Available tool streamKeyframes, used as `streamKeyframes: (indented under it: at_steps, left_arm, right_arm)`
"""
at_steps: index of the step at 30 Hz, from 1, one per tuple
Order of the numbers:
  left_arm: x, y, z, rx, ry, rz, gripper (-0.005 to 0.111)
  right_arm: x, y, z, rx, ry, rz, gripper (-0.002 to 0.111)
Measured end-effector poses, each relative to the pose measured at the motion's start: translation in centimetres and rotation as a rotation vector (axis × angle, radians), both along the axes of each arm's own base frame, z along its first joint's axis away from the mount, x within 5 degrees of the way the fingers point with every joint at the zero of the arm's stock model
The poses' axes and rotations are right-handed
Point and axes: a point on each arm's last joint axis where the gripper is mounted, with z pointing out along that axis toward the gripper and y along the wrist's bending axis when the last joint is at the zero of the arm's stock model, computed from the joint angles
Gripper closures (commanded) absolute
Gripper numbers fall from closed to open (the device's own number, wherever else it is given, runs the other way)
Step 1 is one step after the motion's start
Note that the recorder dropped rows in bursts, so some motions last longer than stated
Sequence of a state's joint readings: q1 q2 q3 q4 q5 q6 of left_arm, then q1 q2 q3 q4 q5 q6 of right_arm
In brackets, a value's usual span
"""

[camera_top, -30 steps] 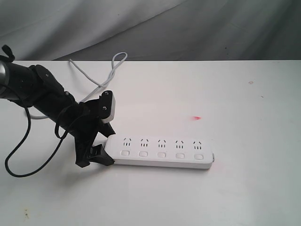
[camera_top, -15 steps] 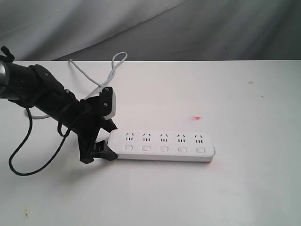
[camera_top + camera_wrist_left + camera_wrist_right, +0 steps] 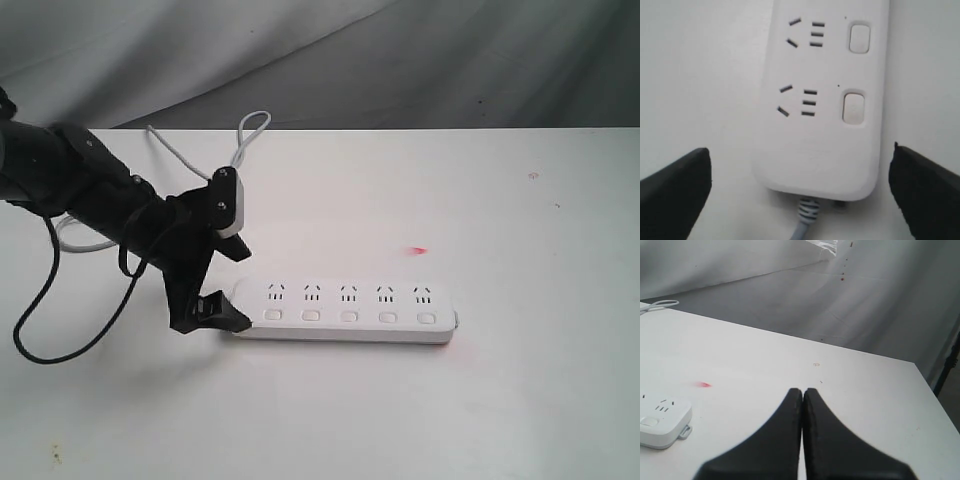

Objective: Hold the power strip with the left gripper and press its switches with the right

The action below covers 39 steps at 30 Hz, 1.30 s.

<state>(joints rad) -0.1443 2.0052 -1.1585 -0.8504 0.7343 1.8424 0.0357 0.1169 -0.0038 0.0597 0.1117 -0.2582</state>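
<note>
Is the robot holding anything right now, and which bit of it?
Nothing is held. The left gripper stands open around the cord end of the power strip without touching it; the right gripper is shut and empty.

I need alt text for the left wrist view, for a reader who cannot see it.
One rounded end of a white power strip lies on a white table between the black fingers of the open left gripper, neither touching it. Two socket groups and two switches show, and the grey cord leaves that end.
</note>
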Motion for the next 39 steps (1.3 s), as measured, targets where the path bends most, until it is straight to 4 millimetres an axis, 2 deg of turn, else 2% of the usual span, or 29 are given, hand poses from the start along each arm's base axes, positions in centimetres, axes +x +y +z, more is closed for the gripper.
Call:
streamKeyframes:
  at_steps: [3,9,11,14,20,21,22,26,32,39]
  left_arm:
    - [-0.1,0.1,2.5,0.003,-0.070,-0.009,0.017]
    - [-1.3,0.3,9.4,-0.033,-0.228,0.042,0.018]
    - [-2.0,0.4,11.8,-0.053,-0.279,0.065,0.021]
    - [-3.3,0.6,14.9,-0.089,-0.333,0.109,0.040]
    - [-6.3,1.0,20.1,-0.177,-0.402,0.210,0.099]
    - [-6.8,1.0,20.8,-0.194,-0.403,0.222,0.107]
    - [-7.4,1.1,21.4,-0.210,-0.401,0.230,0.106]
    - [-9.7,0.9,22.9,-0.253,-0.346,0.194,0.106]
    - [-12.7,0.5,24.0,-0.300,-0.211,0.117,0.106]
    - [-13.4,0.6,24.0,-0.286,-0.182,0.102,0.106]
  right_arm:
    - [0.0,0.0,0.0,0.000,-0.002,0.000,0.108]
    - [0.0,0.0,0.0,0.000,-0.002,0.000,0.108]
    - [0.0,0.0,0.0,0.000,-0.002,0.000,0.108]
    - [0.0,0.0,0.0,0.000,-0.002,0.000,0.108]
    - [0.0,0.0,0.0,0.000,-0.002,0.000,0.108]
    - [0.0,0.0,0.0,0.000,-0.002,0.000,0.108]
    - [0.0,0.0,0.0,0.000,-0.002,0.000,0.108]
    - [0.0,0.0,0.0,0.000,-0.002,0.000,0.108]
    - [0.0,0.0,0.0,0.000,-0.002,0.000,0.108]
    - [0.0,0.0,0.0,0.000,-0.002,0.000,0.108]
